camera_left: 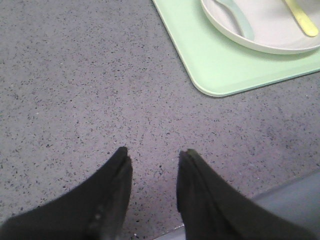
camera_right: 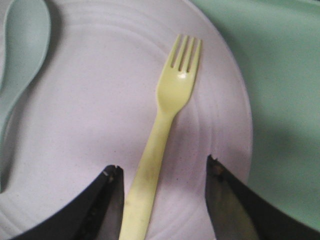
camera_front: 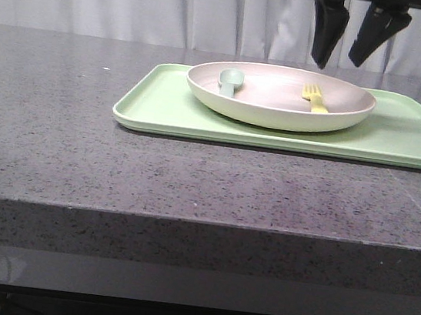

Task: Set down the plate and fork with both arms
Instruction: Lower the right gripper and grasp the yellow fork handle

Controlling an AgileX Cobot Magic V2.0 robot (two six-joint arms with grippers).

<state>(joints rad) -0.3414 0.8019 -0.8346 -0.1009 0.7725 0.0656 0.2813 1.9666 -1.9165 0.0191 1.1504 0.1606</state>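
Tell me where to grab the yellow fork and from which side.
Grip the fork by its narrow handle, coming straight down from above. It lies flat in the plate, and the open right gripper already straddles the handle, well clear of the spoon.

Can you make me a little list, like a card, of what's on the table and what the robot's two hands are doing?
tray: light green tray lying flat on the grey table
plate: pinkish plate sits on the tray
fork: yellow fork lies inside the plate
spoon: grey-green spoon also lies in the plate
right gripper: right gripper open, above the fork, fingers either side of its handle
left gripper: left gripper open, over bare table, holding nothing
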